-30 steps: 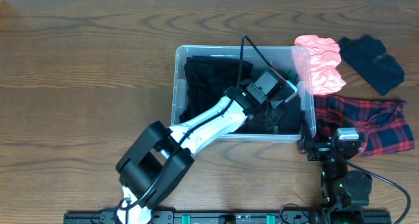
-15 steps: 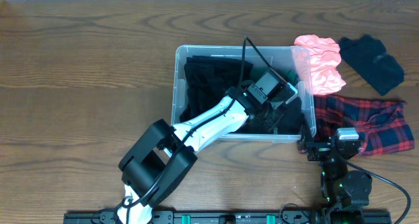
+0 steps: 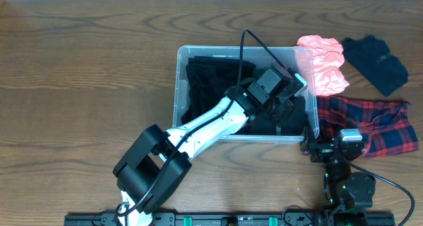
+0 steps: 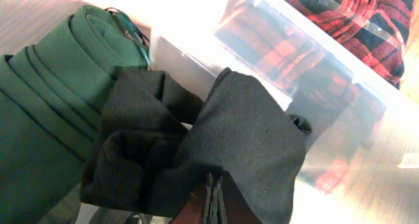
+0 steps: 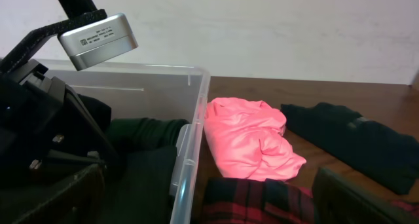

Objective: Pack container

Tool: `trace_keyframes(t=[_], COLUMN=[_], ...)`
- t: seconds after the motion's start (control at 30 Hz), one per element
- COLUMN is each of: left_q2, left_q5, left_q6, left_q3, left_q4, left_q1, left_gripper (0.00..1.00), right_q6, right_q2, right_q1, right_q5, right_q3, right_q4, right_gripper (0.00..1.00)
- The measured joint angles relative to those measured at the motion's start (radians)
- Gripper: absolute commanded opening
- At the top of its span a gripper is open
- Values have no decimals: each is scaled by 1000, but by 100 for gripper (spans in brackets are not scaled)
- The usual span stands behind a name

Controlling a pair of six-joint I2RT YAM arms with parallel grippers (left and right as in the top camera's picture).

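One dark grey cloth [image 4: 249,139], pinched in the left gripper [image 4: 213,192], sits at 4 o'clock inside the clear plastic container [image 3: 177,87]; release looks due, right gripper [image 3: 317,149] fingers spread.

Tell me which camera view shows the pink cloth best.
The right wrist view: the pink cloth fills the middle, folds clear. The overhead view shows it small, beside the container. The left wrist view does not show it.

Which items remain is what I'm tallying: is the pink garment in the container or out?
Out. The pink garment lies bunched on the table, just outside the container's right wall.
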Motion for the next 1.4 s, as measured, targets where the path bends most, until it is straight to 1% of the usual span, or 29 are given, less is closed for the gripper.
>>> trace_keyframes(t=[0.27, 0.5, 0.67, 0.8, 0.93, 1.0, 1.27, 1.4], left_q2=[61, 34, -73, -133, -127, -115, -40, -47], left_q5=[0, -18, -140, -219, -254, -262, -280, -282], left_q6=[0, 0, 0, 0, 0, 0, 0, 0], left_q3=[0, 0, 1, 19, 22, 14, -44, -42], left_q4=[38, 37, -5, -84, -184, -209, -214, -215], left_q1=[0, 1, 13, 36, 58, 65, 70, 79], left_gripper=[6, 6, 6, 6, 6, 6, 6, 6], right_q6=[0, 0, 0, 0, 0, 0, 0, 0], right_q2=[0, 0, 0, 0, 0, 0, 0, 0], right_q1=[0, 0, 0, 0, 0, 0, 0, 0], right_q5=[0, 0, 0, 0, 0, 0, 0, 0], right_q3=[0, 0, 0, 0, 0, 0, 0, 0], right_q4=[0, 0, 0, 0, 0, 0, 0, 0], right_gripper=[99, 99, 99, 99, 99, 99, 99, 99])
